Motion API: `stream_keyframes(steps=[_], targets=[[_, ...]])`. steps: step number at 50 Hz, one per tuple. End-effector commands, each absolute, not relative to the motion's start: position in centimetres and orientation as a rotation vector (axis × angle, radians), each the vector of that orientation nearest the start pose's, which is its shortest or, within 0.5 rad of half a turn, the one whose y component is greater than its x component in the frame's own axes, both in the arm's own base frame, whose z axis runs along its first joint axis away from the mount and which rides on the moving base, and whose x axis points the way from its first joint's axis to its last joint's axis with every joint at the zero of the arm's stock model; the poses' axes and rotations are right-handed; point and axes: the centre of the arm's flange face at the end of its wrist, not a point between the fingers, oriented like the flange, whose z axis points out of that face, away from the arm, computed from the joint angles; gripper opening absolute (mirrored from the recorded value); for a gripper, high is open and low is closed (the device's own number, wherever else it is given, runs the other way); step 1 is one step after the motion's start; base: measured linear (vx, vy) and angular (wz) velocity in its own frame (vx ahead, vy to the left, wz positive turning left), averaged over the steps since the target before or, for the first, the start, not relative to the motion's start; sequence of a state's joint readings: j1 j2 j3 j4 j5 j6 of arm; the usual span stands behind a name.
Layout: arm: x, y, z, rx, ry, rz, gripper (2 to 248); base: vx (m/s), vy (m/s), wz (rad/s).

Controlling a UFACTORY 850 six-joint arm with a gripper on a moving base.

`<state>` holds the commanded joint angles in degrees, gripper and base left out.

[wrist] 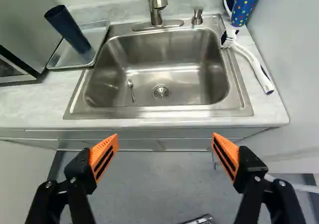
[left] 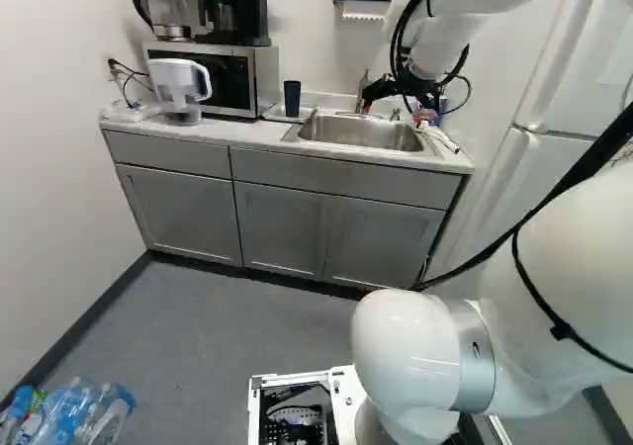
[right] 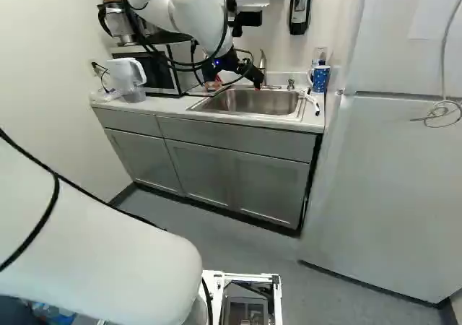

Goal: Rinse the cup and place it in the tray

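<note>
Bottles (left: 84,415) lie on the floor at the lower left of the left base view. On the grey cabinets' pale surface (wrist: 30,102), a clear pitcher with a white lid and handle (left: 180,84) stands near the wall. Just beside it is the microwave (left: 263,74), topped by a black coffee maker (left: 235,15). Then comes the tray (wrist: 65,57), with the dark blue cup (wrist: 72,29) standing on end in it, wider toward the top.

Next is the steel sink (wrist: 164,64); a spoon (wrist: 130,88) lies inside near the round drain (wrist: 161,91). The faucet (wrist: 157,2) rises behind the basin, a small metal fixture (wrist: 197,17) beside it. The gripper (right: 253,75) is up by the sink, its two orange-padded fingers spread wide; the wrist view has the basin ahead of them. A white-handled brush (wrist: 253,62) lies beside the sink, its head at the basin's rim. Just past that is a blue spotted mug (wrist: 244,6), then the tall white refrigerator (right: 382,195).
</note>
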<state>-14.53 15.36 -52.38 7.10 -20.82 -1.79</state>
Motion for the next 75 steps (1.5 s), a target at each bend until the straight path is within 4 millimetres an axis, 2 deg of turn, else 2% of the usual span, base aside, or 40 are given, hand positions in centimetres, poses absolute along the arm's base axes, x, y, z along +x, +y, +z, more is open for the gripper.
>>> stream_keyframes(steps=[51, 75], targets=[[40.1, -10.0, 65.6, -2.868, 0.461, -1.267, 247, -0.073, 0.001, 0.006], [40.2, -9.7, 64.3, -2.864, 0.448, -1.291, 247, 0.000, 0.000, 0.000]])
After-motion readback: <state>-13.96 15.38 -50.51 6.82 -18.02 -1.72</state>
